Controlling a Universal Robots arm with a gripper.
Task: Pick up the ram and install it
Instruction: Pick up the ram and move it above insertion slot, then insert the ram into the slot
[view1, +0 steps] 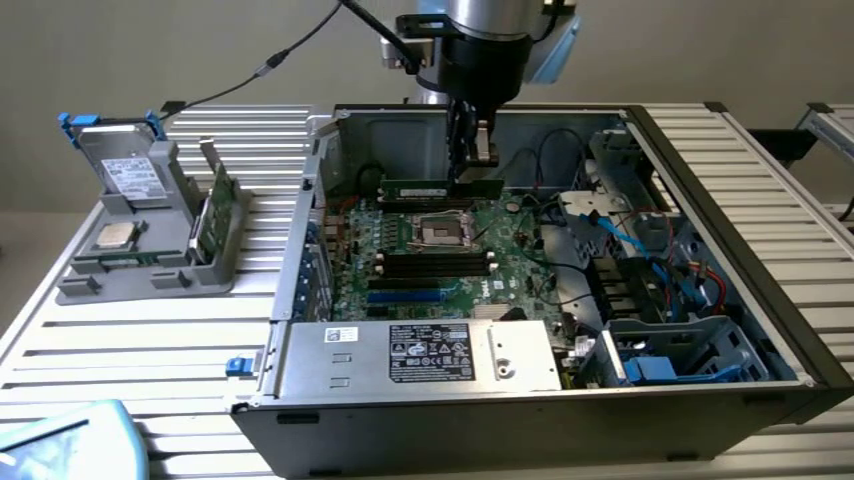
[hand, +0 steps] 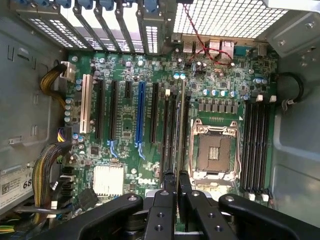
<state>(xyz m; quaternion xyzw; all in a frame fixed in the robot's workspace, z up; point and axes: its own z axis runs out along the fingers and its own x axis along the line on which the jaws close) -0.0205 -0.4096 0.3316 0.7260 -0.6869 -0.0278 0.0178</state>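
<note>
The ram (view1: 424, 190) is a long green stick held level above the motherboard (view1: 514, 285) inside the open computer case (view1: 767, 300). My gripper (view1: 474, 165) comes down from above and is shut on the stick near its middle. In the wrist view the ram (hand: 180, 125) shows edge-on as a thin strip running out from between the black fingers (hand: 163, 200) of the gripper (hand: 176, 187). It hangs over the black memory slots (hand: 170, 130) beside the empty processor socket (hand: 212, 152). More slots (hand: 257, 145) lie on the socket's other side.
A grey parts holder (view1: 147, 255) stands on the slatted table at the exterior view's left, with a boxy drive (view1: 127, 175), a silver processor chip (view1: 114, 237) and another green board (view1: 214, 215). The power supply (view1: 427, 355), cables (view1: 641, 250) and drive cage (view1: 667, 350) crowd the case.
</note>
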